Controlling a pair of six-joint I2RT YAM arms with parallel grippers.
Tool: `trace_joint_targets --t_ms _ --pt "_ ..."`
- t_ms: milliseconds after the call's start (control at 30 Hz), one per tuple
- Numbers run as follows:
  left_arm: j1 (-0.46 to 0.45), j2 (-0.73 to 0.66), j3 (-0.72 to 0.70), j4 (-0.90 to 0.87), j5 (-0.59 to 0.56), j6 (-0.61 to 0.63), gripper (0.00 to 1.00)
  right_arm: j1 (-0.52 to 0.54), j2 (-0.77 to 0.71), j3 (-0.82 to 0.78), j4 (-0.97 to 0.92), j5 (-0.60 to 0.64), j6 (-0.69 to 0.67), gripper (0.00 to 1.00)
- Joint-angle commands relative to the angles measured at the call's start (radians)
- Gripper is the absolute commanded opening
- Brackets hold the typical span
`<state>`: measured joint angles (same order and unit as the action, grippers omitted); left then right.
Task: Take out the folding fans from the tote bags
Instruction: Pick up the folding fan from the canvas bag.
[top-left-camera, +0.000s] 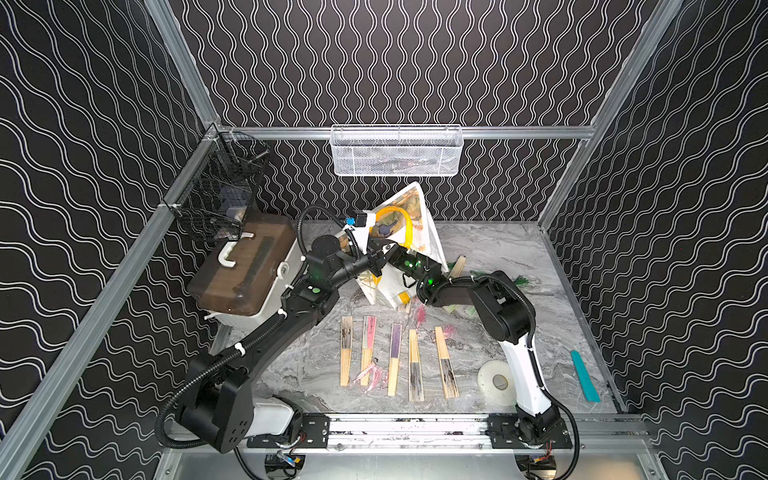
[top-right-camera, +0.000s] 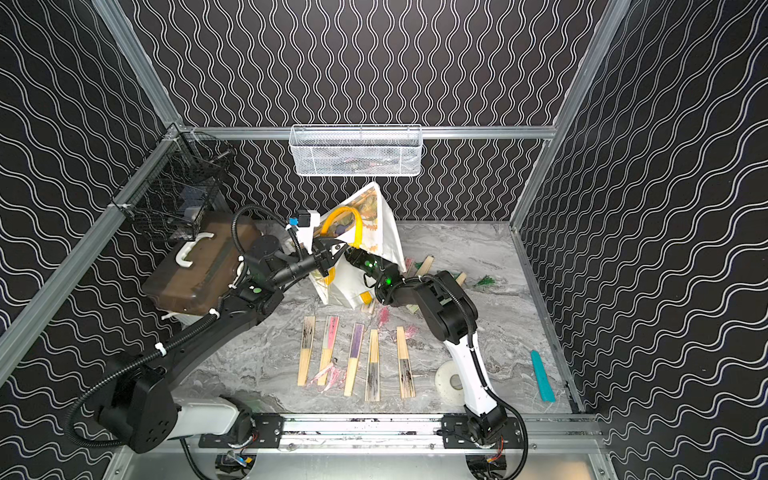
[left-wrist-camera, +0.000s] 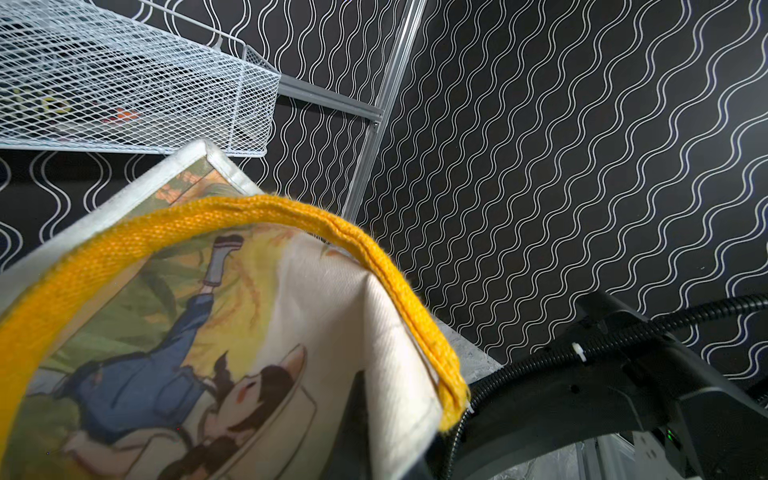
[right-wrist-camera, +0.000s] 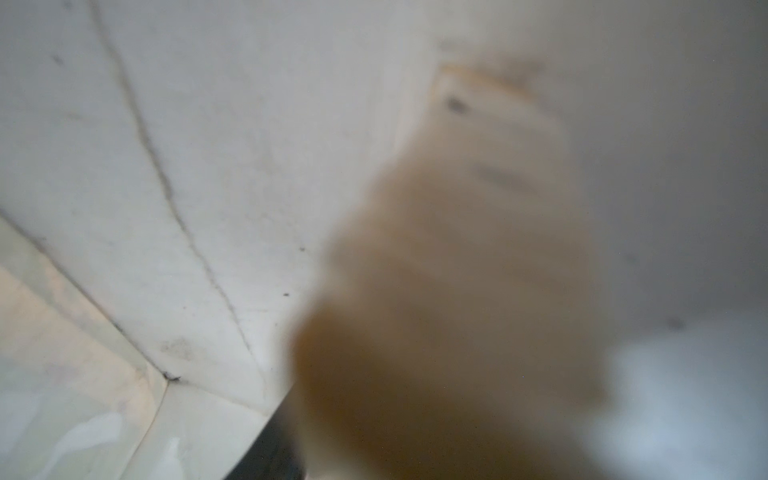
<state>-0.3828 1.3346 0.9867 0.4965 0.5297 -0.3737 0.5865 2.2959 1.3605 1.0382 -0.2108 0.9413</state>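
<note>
Folding fans (top-left-camera: 394, 357) lie five in a row on the marble table (top-left-camera: 519, 257), in front of the tilted tote bag (top-left-camera: 430, 232). The left gripper (top-left-camera: 386, 250) is clamped on its rim. The right gripper is hidden inside the bag, so its grip cannot be told.

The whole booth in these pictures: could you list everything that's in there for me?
fans: five in a row, bamboo with black, pink or purple paper, front of the table; a few more, partly hidden, beside the bag.
bag: one, white with yellow handles and a printed picture, tilted, mid table.
box: one, white with brown lid, left side.
wire basket: one, black, left rail.
mesh basket: one, white, back rail.
tape roll: one, white, front right.
strip: one, teal, right edge.
table: one, grey marble.
left gripper: one, black, shut on the bag's rim.
right arm: one, black and white, reaching into the bag; its gripper is hidden inside.
</note>
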Motion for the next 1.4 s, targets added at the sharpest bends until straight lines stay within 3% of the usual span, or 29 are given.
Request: trace_joint_targets --t_ms 0,300,433,600,767,1033,1367 --pt "-0.003 -0.026 0.003 0.072 -0.026 0.021 0.0 -0.004 -0.001 -0.006 0.037 0.008 0.046 0.4" --pt "-0.002 -0.045 0.01 -0.023 -0.165 0.067 0.0 -0.002 -0.006 -0.004 0.064 -0.033 0.054 0.21" --pt "-0.002 -0.019 0.045 -0.094 -0.284 0.103 0.0 -0.001 -0.029 -0.023 0.074 -0.063 0.053 0.14" --pt "0.016 0.056 0.157 -0.214 -0.434 0.153 0.0 0.011 -0.088 -0.069 0.067 -0.091 0.018 0.12" --pt "0.059 0.148 0.311 -0.376 -0.494 0.132 0.0 0.034 -0.179 -0.119 0.024 -0.114 -0.074 0.12" --pt "0.184 0.284 0.468 -0.54 -0.407 0.003 0.0 0.06 -0.388 -0.19 -0.12 -0.099 -0.194 0.12" --pt "0.326 0.455 0.608 -0.625 -0.161 -0.218 0.0 0.059 -0.617 -0.262 -0.319 -0.109 -0.27 0.12"
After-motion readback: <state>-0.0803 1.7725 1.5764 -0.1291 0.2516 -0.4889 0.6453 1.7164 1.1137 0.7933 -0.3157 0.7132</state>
